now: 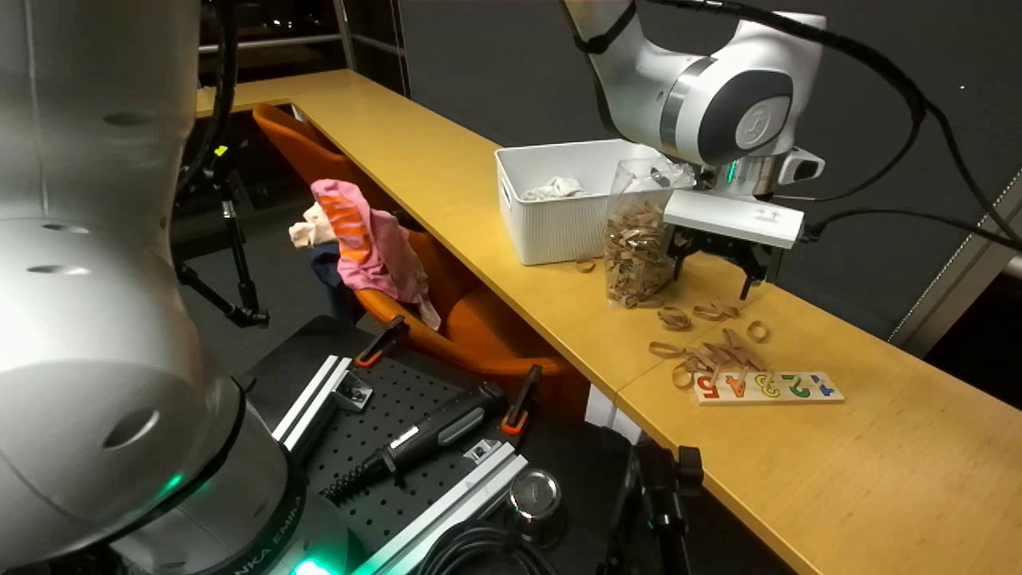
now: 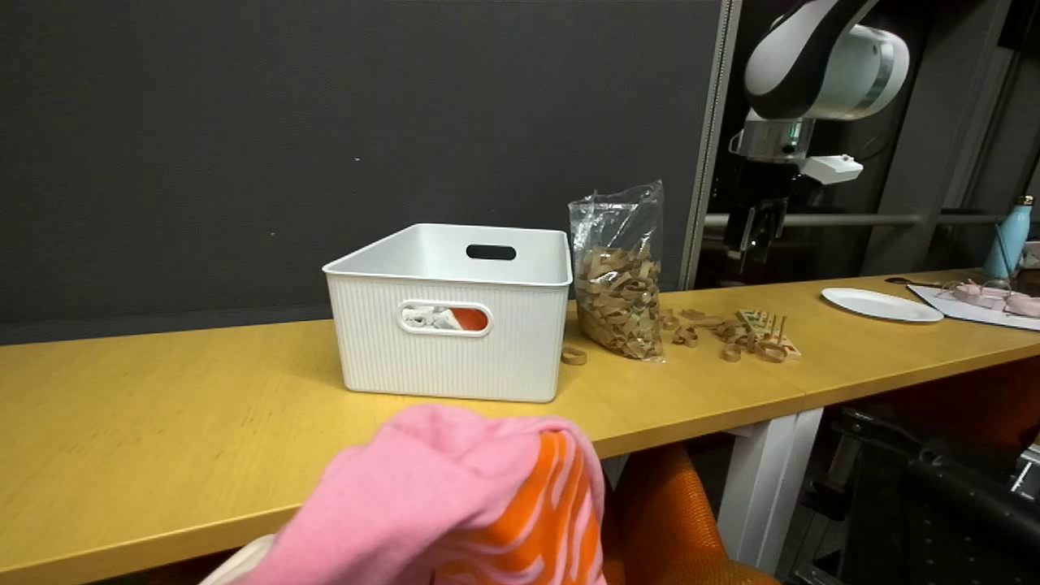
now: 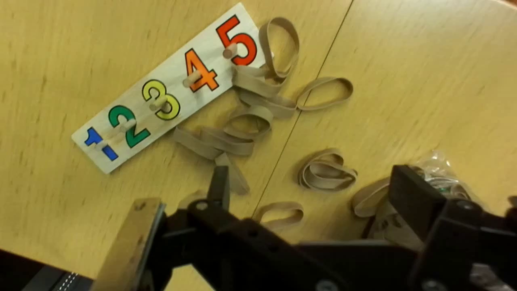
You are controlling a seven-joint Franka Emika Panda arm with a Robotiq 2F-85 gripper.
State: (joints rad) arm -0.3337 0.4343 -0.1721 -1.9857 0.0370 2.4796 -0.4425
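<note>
My gripper is open and empty, above the table at the right of the clear plastic bag full of brown bands. It also shows in an exterior view. In the wrist view its fingers stand wide apart. A coiled brown band and a flat loop lie on the table below and between them. Part of the bag shows by the right finger. A pile of bands lies against a wooden board with coloured numbers 1 to 5 and pegs.
A white bin holding cloth stands beside the bag. Pink clothing hangs on an orange chair at the table's edge. A white plate and a blue bottle stand farther along the table.
</note>
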